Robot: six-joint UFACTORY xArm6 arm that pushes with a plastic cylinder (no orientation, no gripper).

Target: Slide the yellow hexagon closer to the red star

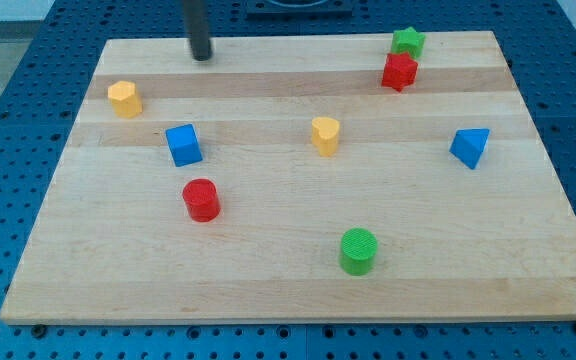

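The yellow hexagon sits near the board's upper left. The red star sits near the upper right, just below a green star and close to it. The dark rod comes down at the view's top, left of the middle, and my tip rests on the board near its top edge. The tip is up and to the right of the yellow hexagon, apart from it, and far to the left of the red star. It touches no block.
A second yellow block, heart-like, lies mid-board. A blue cube and a red cylinder lie below the hexagon. A blue triangle is at the right, a green cylinder near the bottom. The wooden board lies on a blue perforated table.
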